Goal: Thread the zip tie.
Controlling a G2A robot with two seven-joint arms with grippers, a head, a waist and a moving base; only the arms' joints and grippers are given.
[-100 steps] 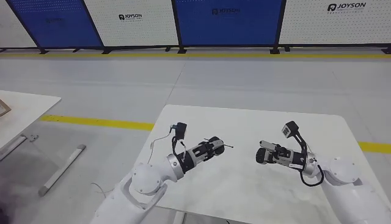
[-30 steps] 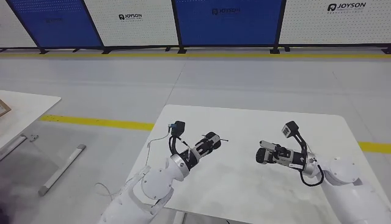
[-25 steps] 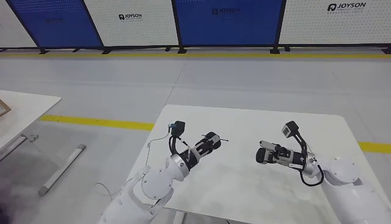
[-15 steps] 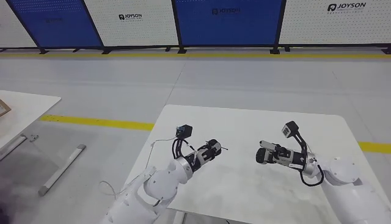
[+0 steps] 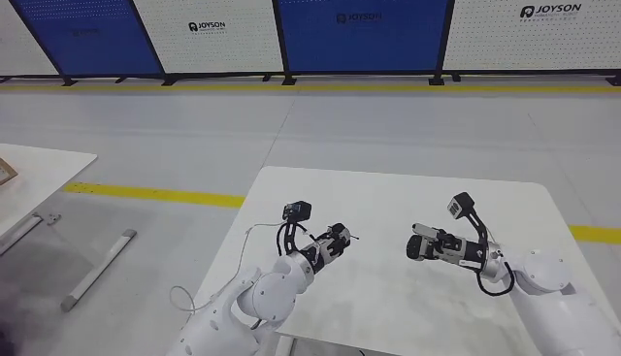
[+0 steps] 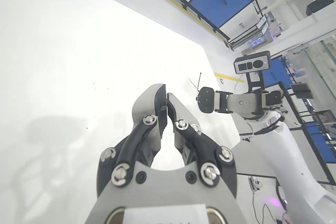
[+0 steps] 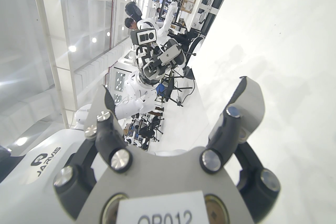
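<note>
while left jaws pinch the zip tie (image 6: 164, 107), right jaws gape.

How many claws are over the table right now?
2. The left claw, shut on the zip tie, is above the table's left side; the right claw, open, faces it from the right.

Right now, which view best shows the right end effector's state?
Right wrist view: the right end effector is wide open, nothing between its fingers. The top view shows it small over the table; the left wrist view, far off, its gap hidden.
</note>
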